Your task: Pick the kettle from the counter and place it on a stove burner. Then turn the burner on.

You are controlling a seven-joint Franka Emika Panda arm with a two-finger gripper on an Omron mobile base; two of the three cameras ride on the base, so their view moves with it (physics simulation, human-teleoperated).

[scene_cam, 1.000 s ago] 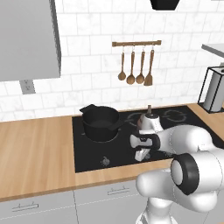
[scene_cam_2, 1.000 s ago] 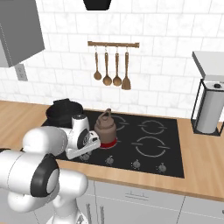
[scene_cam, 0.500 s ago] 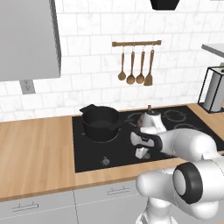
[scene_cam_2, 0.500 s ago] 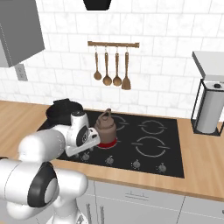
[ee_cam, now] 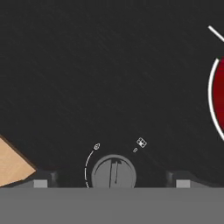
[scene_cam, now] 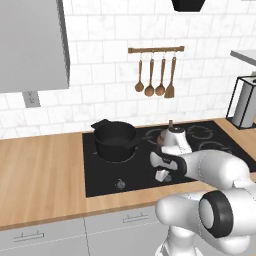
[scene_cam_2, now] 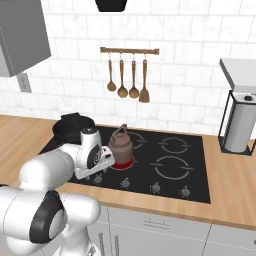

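Note:
The dark-brown kettle (scene_cam_2: 121,145) stands upright on the front-middle stove burner (scene_cam_2: 123,163), which glows red. In the left base view only its handle top (scene_cam: 170,123) and a bit of its body's left side show past my hand. My gripper (scene_cam_2: 96,175) points down at the stove's front knob row, left of the kettle and apart from it. In the hand view my gripper (ee_cam: 112,183) is open, its fingertips (ee_cam: 41,182) wide on either side of a round grey knob (ee_cam: 114,173) without touching it. The red burner's edge (ee_cam: 220,87) shows at the right. The wood counter (scene_cam: 40,170) surrounds the stove.
A black saucepan (scene_cam: 116,140) sits on the rear-left burner, behind my hand. More knobs (scene_cam_2: 156,187) line the stove's front edge. Wooden utensils (scene_cam_2: 127,75) hang on the wall. A paper towel holder (scene_cam_2: 237,125) stands on the counter at the right.
My fingers have spread apart around the knob. The arm's elbow has sunk a little. Kettle and saucepan have not moved, and the burner was glowing before.

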